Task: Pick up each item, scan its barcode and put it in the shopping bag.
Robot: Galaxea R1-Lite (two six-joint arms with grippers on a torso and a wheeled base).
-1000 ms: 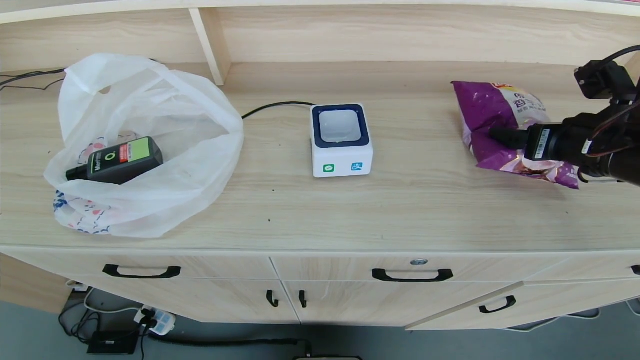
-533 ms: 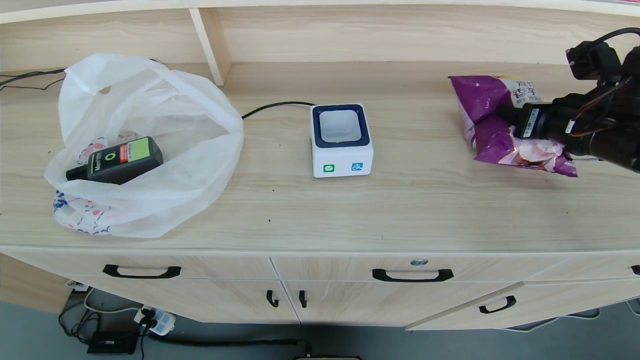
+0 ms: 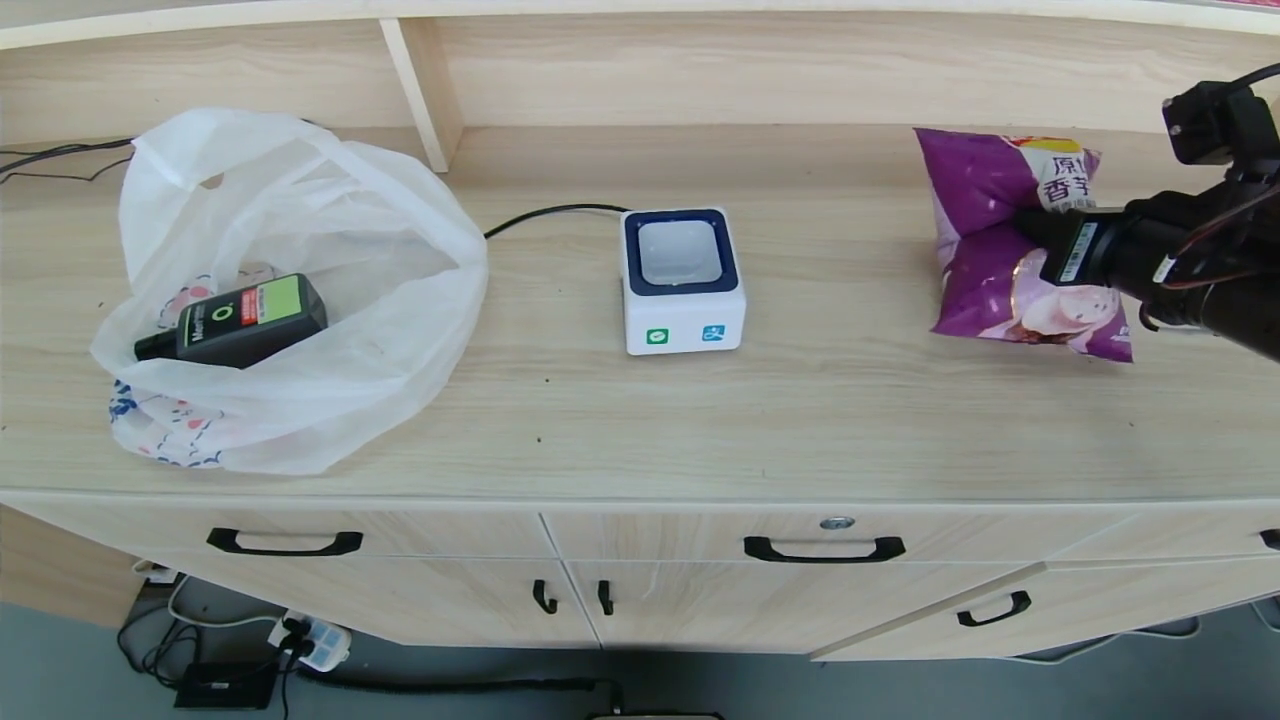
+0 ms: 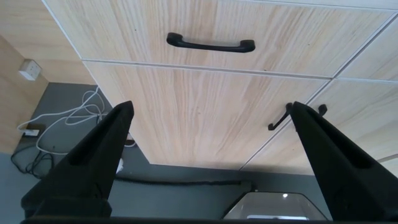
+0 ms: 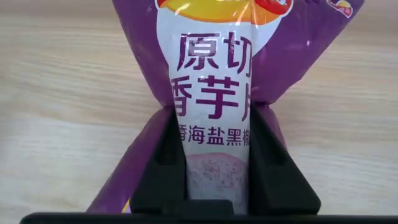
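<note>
Chip bag (image 3: pixel 985 270), purple and puffy with a pale printed stripe down its front, is at the right end of the counter (image 3: pixel 850 420). The right gripper (image 3: pixel 1030 225) is clamped on its pinched middle. The left gripper (image 4: pixel 211 109) hangs wide open, holding nothing.

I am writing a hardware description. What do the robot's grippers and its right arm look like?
The left gripper has two black, wedge-shaped fingers narrowing to the tips. The right gripper has the same black wedge fingers. The right arm is black, with a white printed label, thin red and black cables and a boxy black wrist camera.
</note>
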